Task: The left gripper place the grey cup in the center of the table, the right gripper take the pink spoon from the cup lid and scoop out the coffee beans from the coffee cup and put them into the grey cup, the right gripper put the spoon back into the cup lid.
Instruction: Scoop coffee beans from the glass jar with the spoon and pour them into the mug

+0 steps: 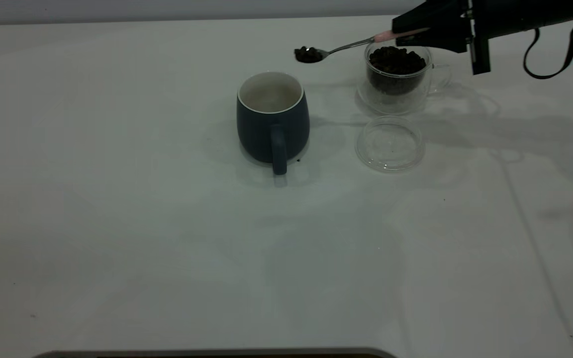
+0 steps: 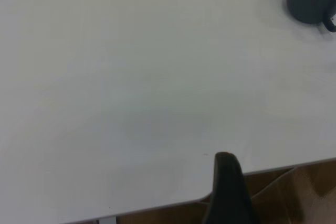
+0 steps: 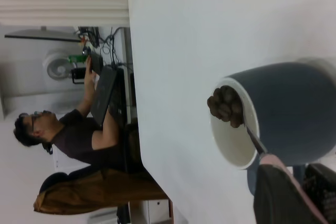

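Here the right gripper (image 1: 408, 31), a black pointed claw with a black cable looping off behind it, hangs above the far right part of the table with its fingers clamped on the pale pink handle of the pink spoon (image 1: 346, 45), a small teaspoon with a shiny metal neck and bowl. The spoon reaches out leftward, held in the air, and its bowl carries a little clump of dark roasted coffee beans (image 1: 308, 53), poised just beyond the far right side of the grey cup (image 1: 272, 118). That cup, a rounded dark blue-grey ceramic mug with a white inside and rim, stands upright near the middle of the large plain white table (image 1: 117, 223), its dark loop handle turned toward the near edge. Below the gripper stands the coffee cup (image 1: 398, 79), a small clear double-walled glass cup heaped with more beans. Just nearer than it lies the cup lid (image 1: 390, 144), a round clear shallow disc, flat on the table. The left gripper (image 2: 228, 190) is held high over the table's edge, well apart from the mug.
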